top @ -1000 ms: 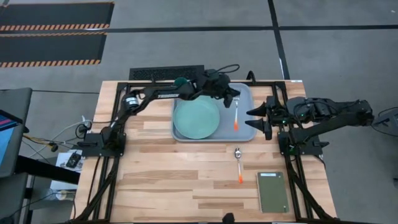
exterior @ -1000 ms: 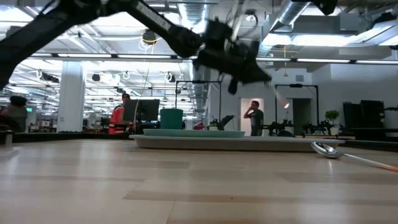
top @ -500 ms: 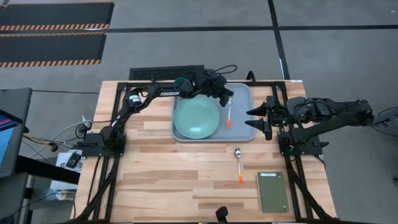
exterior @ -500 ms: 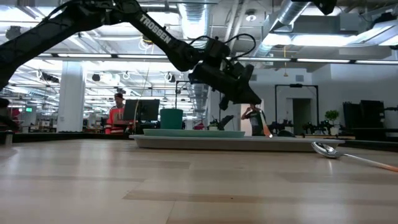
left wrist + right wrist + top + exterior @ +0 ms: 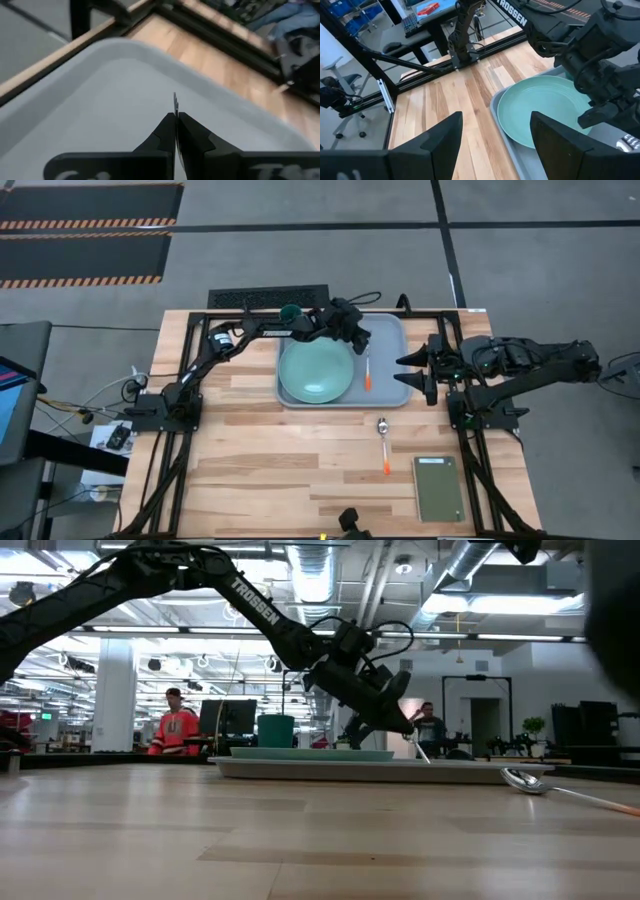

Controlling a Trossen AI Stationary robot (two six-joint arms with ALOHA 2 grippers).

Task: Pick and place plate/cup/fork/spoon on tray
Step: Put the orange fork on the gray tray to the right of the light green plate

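Note:
The pale blue-grey tray (image 5: 392,330) lies at the table's far middle. The mint-green plate (image 5: 316,370) rests flat in the tray's left half. The dark green cup (image 5: 291,312) stands at the tray's far left corner, partly behind my left arm. My left gripper (image 5: 360,345) is low over the tray just right of the plate, shut on the orange-handled fork (image 5: 368,372). The spoon (image 5: 383,442) lies on the wood nearer than the tray. My right gripper (image 5: 412,370) waits open at the tray's right rim. My left gripper pinches the fork's silver metal part (image 5: 175,100) between its two shut fingers, slanting down from the far left. The thin metal end shows just past the fingertips. The orange handle (image 5: 369,382) points toward the near edge, low over the tray; whether it touches I cannot tell.
A dark green-grey slab (image 5: 439,488) lies at the near right. Black arm frames run along both sides of the table. Bare wood (image 5: 280,460) spreads nearer than the tray. People move in the room beyond the far edge.
My left gripper has come down toward the tray and a little toward the table's left, closer to the plate, staying shut on the fork. The fork has gone with it and now hangs lower over the tray.

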